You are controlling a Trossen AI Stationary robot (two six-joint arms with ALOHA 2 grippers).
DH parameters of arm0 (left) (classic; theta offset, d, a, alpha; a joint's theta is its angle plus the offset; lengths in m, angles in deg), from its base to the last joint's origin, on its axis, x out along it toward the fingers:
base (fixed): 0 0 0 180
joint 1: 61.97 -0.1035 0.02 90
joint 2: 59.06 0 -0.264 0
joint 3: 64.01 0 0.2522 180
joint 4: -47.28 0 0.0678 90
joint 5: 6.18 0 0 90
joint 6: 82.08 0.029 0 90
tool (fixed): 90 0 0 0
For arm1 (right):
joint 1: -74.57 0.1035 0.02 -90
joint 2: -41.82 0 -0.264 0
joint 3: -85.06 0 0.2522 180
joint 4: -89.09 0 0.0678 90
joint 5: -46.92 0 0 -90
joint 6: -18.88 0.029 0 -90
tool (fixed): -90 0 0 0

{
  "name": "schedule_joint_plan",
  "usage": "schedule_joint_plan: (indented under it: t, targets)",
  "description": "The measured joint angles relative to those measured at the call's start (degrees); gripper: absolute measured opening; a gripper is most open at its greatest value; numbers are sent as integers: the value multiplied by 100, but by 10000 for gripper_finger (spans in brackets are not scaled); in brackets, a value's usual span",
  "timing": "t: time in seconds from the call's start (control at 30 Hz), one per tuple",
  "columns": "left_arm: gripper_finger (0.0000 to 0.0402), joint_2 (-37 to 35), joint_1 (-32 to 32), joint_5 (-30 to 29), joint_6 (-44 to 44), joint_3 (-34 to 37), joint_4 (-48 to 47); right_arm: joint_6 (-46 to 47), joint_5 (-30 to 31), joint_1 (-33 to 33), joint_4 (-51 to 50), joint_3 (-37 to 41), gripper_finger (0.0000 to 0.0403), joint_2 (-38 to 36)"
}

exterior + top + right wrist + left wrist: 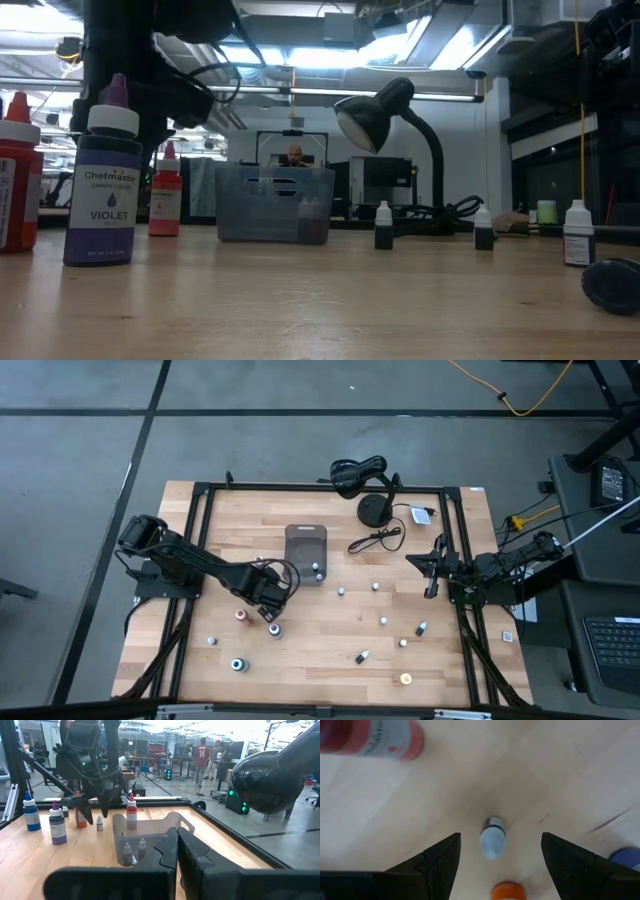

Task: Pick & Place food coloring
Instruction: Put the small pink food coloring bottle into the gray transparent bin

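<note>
Our left pincer [272,597], fingers spread, hovers left of frame center over a small white-capped bottle [493,836]; the right pincer [432,565], clenched empty, waits at the desk's [310,660] right edge.

Dropper bottles scattered, mostly upright, over the wooden table. Violet-labelled bottle [104,185], white collar, purple tip, stands nearest the low camera. Red-capped bottle [165,197] stands farther back. Two small bottles [134,851] stand inside the clear bin [155,832]. One white-capped bottle [493,836] stands alone on bare wood, an orange cap [507,891] just beside it.
</note>
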Motion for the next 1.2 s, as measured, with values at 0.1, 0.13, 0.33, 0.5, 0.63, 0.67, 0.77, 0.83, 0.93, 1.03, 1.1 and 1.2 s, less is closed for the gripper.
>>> schedule_joint_plan:
  t: [0.1, 0.13, 0.33, 0.5, 0.63, 0.67, 0.77, 0.83, 0.93, 1.03, 1.1, 1.2]
  targets:
    - [269, 60, 0, 109, 14, -2, 33, -1, 0, 1, 1, 0, 15, 0]
    - [269, 73, 2, 121, 14, 0, 22, 1, 0, 1, 1, 0, 15, 0]
    - [269, 71, 2, 92, -5, 0, 25, 1, 0, 1, 0, -1, 15, 0]
    - [269, 71, -26, 97, 79, 123, 8, -1, 0, 1, -1, -2, 15, 0]
    - [269, 71, -61, 191, 209, 169, 16, 0, 0, 0, 1, -2, 15, 0]
    - [269, 71, -63, 182, 212, 171, 19, -1, 0, 1, -1, 0, 15, 0]
    - [269, 71, -67, 53, 222, 171, 25, -1, 0, 1, 1, 0, 15, 0]
    - [269, 71, -68, 11, 246, 171, 27, -1, 0, 1, 1, 0, 15, 0]
    - [269, 71, -68, -51, 357, 171, 28, 0, 0, 0, 1, -1, 15, 0]
    - [268, 71, -70, -91, 336, 171, 29, -1, 0, 1, -1, -2, 15, 0]
    - [263, 71, -68, -91, 303, 171, 29, -1, 0, 1, -1, -2, 15, 0]
    - [251, 71, -70, -64, 306, 171, 29, -1, 0, 1, -1, -1, 15, 0]
